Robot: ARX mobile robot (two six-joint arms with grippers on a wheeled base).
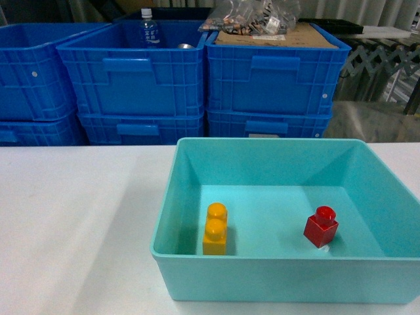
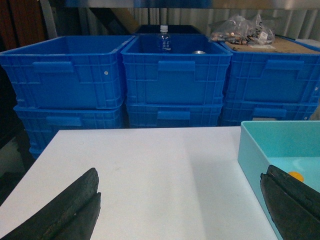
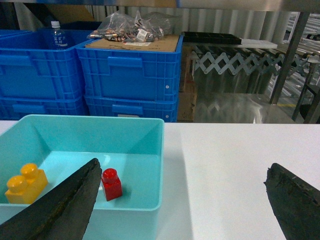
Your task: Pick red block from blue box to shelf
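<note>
From my head camera I can't see my arms at all, the blue box (image 1: 275, 275) is cut off at 3 o'clock, and my left wrist camera shows only a speck of the yellow brick (image 2: 296, 176).

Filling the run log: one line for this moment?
red block in blue box, ungrasped | left claw open | right claw open

A plain white table (image 1: 79, 223) stretches across in front. Sitting directly on it, toward the right, is the pale turquoise blue box (image 1: 275, 279), flat on the tabletop, its near wall close to the table's front edge.
</note>
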